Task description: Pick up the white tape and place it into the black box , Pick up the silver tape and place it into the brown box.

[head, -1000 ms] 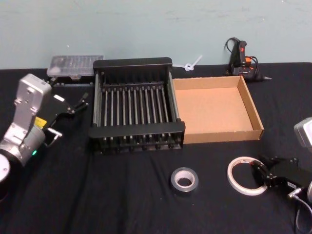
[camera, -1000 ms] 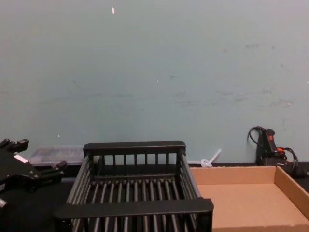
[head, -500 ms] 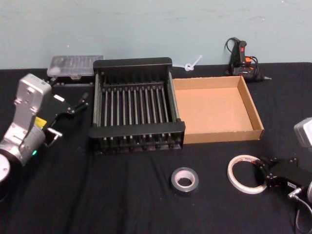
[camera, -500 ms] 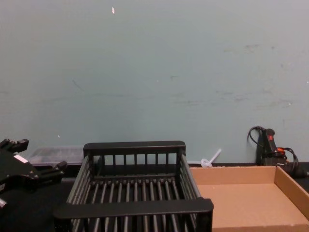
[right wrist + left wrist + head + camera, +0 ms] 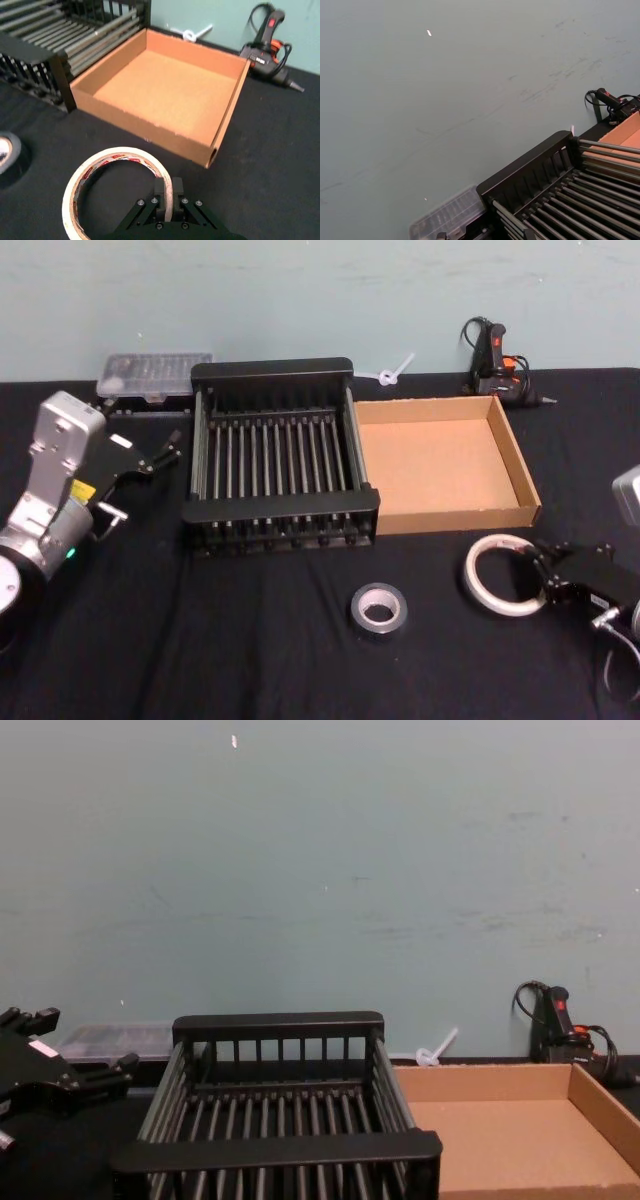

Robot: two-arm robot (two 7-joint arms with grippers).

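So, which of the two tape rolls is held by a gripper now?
The white tape, with red print on its core: the right gripper pinches its wall. The smaller silver tape lies free on the cloth.

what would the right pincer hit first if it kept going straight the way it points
Probably the black cloth: the right pincer, shut on the white tape, is low over the table and slants down towards it.
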